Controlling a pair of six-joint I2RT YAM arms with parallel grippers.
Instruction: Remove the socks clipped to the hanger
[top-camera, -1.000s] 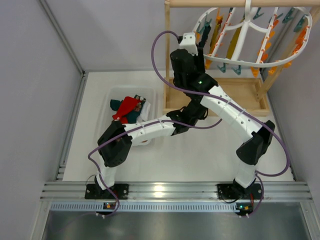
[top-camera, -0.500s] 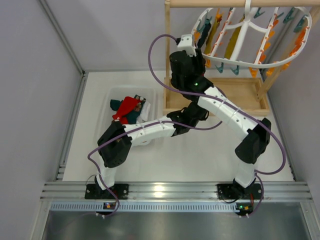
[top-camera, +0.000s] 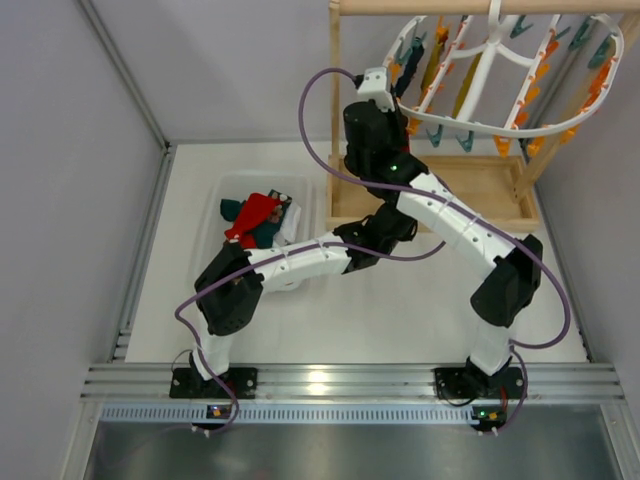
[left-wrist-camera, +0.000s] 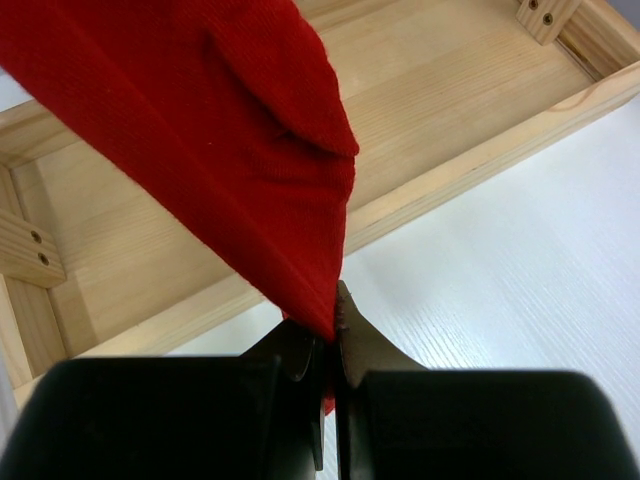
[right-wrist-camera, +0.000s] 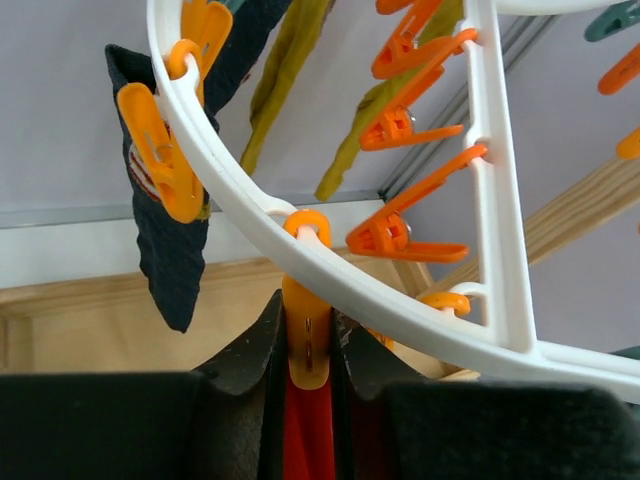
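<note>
A red sock hangs down from above, and my left gripper is shut on its lower edge, above the wooden tray. My right gripper is shut on an orange clothespin hanging from the white hanger. The red sock shows just under that pin, between the fingers. A dark sock and mustard-yellow socks are clipped further along the rim. In the top view the right gripper is at the left rim of the hanger.
The wooden stand's tray base lies under the hanger, with its upright post beside my right wrist. A clear bin at the left holds red and teal socks. Grey walls close in both sides.
My right gripper has shut on the orange clothespin. The hanger's near rim has swung a little to the left. The left arm has stayed put.
</note>
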